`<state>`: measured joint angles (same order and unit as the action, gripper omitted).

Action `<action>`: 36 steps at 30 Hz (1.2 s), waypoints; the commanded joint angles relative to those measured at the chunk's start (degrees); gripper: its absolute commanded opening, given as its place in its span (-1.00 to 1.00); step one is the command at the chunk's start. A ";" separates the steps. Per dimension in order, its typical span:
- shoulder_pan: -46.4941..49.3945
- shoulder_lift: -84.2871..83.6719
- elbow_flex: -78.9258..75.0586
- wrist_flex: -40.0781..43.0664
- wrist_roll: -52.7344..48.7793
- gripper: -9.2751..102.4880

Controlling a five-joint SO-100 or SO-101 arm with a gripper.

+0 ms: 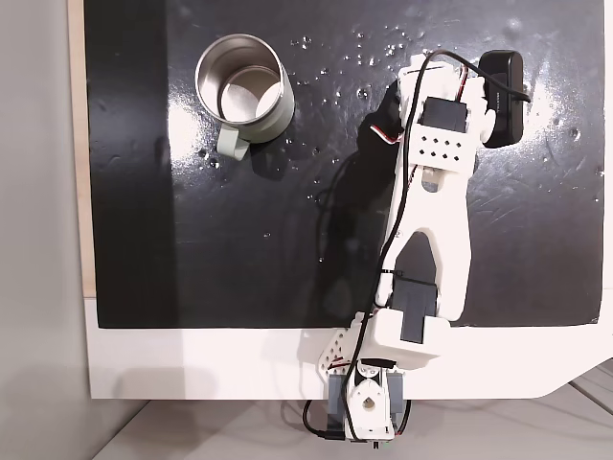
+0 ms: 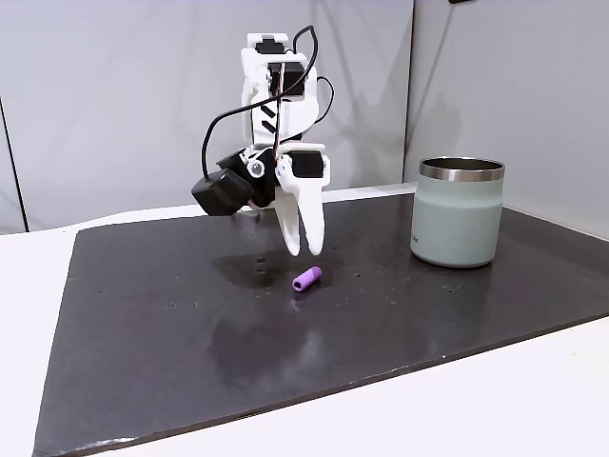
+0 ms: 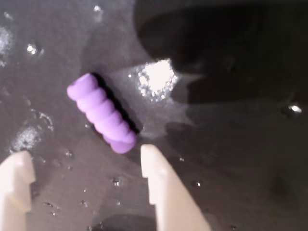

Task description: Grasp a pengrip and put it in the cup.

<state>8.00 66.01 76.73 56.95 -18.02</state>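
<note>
White gripper [image 3: 84, 166] hangs open just above the purple pengrip [image 3: 101, 113], fingers apart to straddle it; steel cup [image 2: 457, 211] waits well right.

One pengrip, one cup, one gripper on one dark mat.

A single purple pengrip [image 2: 306, 279] lies left of the single steel cup [image 2: 457, 211] in a fixed view; one two-fingered gripper [image 2: 304, 248]; one black mat [image 2: 143, 314].

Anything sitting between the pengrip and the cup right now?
No. In a fixed view, bare dark mat lies between the pengrip and the cup.
</note>
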 commanded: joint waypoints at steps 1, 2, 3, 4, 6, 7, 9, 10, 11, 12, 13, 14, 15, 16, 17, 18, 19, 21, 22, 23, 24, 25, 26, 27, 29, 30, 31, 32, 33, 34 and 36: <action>0.70 -1.41 -5.89 0.70 -0.35 -0.42; 0.70 -2.20 -6.50 0.70 -0.53 -0.42; 0.62 -2.90 -6.94 0.70 -0.70 -0.42; 0.53 -3.60 -7.29 0.62 -0.88 -0.43; 0.26 -5.10 -7.82 0.35 -0.97 -0.43; 0.26 -5.80 -8.00 0.18 -0.97 -0.43; 0.26 -7.03 -8.00 -0.44 -0.79 -0.45; 0.26 -7.38 -7.65 -0.97 -0.70 -0.46; 0.26 -7.91 -7.47 -1.41 -0.70 -0.47; 0.26 -8.26 -7.29 -1.85 -0.70 -0.48; 0.35 -8.35 -7.47 -1.76 -0.70 -0.49; 0.35 -8.44 -7.73 -1.93 -0.62 -0.52; 0.44 -8.70 -8.00 -2.02 -0.70 -0.55; 0.53 -8.79 -8.17 -2.02 -0.79 -0.56; 0.53 -8.96 -8.44 -2.11 -0.79 -0.58; 0.62 -9.14 -8.79 -2.02 -0.88 -0.60; 0.62 -9.32 -8.96 -1.93 -0.88 -0.61; 0.70 -9.58 -9.32 -1.67 -0.97 -0.63; 0.79 -9.58 -9.49 -1.58 -1.05 -0.64; 0.79 -9.67 -9.58 -1.49 -1.23 -0.65; 0.79 -9.76 -9.76 -1.32 -1.32 -0.67; 0.88 -9.84 -9.84 -1.32 -1.41 -0.70; 0.97 -9.93 -10.02 -1.23 -1.41 -0.74; 0.97 -10.02 -10.11 -1.14 -1.41 -0.77; 1.05 -10.02 -10.11 -1.14 -1.49 -0.83; 1.05 -10.02 -10.11 -1.14 -1.49 -0.83; 1.05 -10.02 -10.11 -1.14 -1.49 -0.83; 1.05 -10.02 -10.11 -1.14 -1.49 -0.83; 1.05 -10.02 -10.11 -1.14 -1.41 -0.83; 1.14 -10.02 -10.11 -1.14 -1.32 -0.83; 1.23 -10.02 -10.28 -0.79 -1.05 -0.83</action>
<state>8.09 55.63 69.17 56.43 -19.07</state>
